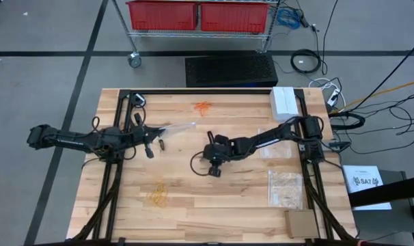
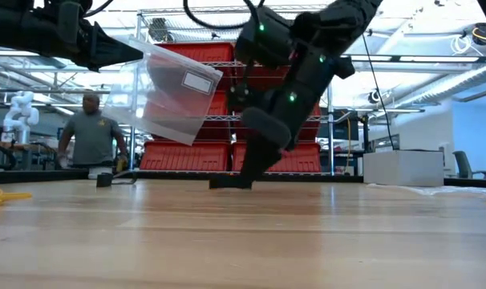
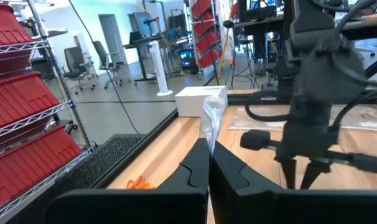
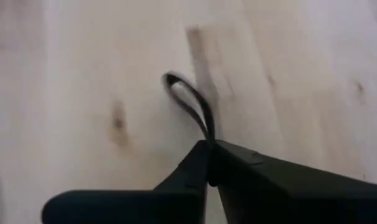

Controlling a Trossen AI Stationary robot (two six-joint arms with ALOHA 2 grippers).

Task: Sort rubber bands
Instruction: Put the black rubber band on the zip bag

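Right hand (image 4: 208, 163) is clenched on a black rubber band (image 4: 190, 102) at the middle of the worktop (image 1: 221, 205), fingertips pinched together with the thin loop sticking out beyond them and lying against the wood; the grip at one end of the loop looks meant to let it be lifted clear without dragging. Left hand (image 3: 208, 163) is clamped shut on the edge of a clear plastic bag (image 2: 167, 92), holding it raised above the left side of the worktop so it hangs free, probably so that its mouth is reachable for a band brought over from the centre. Other bands wait in their own spots: an orange cluster (image 1: 203, 107) near the far edge and a pale yellow cluster (image 1: 157, 195) toward the near left. More clear bags (image 1: 286, 188) lie flat on the right side beside a white box (image 1: 285, 100). Beyond the worktop stand red bins (image 2: 263, 156) on a wire rack, and a person (image 2: 92, 132) is in the room behind.
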